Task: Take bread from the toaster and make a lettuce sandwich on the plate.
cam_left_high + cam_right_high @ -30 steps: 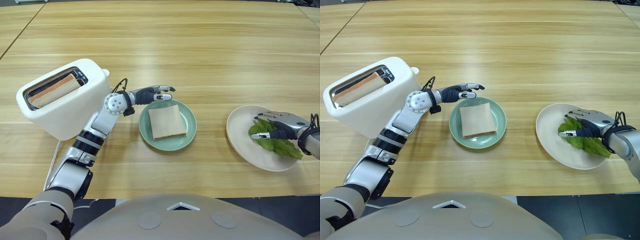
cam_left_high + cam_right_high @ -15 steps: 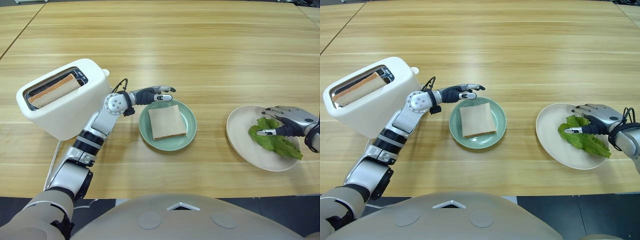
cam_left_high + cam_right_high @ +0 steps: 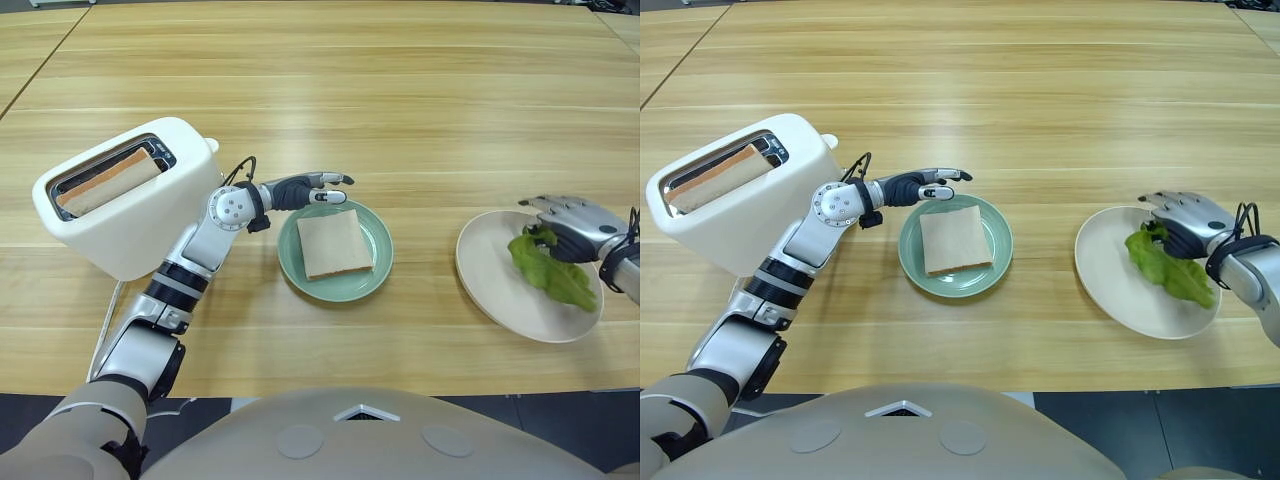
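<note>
Wooden table [image 3: 400,100], pale planks, bears everything. Green plate [image 3: 335,292] sits near centre with one slice of bread [image 3: 333,243] lying flat on it, slightly turned. White toaster [image 3: 120,215] stands at the green plate's 9 o'clock, upright and turned at an angle, slot up; a second bread slice [image 3: 108,182] rests in the slot, crust showing. Left hand [image 3: 305,188] hovers at the green plate's 11 o'clock, just above the rim, fingers stretched out flat and holding nothing. Cream plate [image 3: 500,290] lies at the green plate's 3 o'clock, well apart from it. Lettuce leaf [image 3: 555,280] lies on the cream plate's right half, running from 1 o'clock toward 4 o'clock. Right hand [image 3: 572,222] sits at that plate's 1 o'clock, fingers mostly stretched out and thumb tucked under at the leaf's upper end.
</note>
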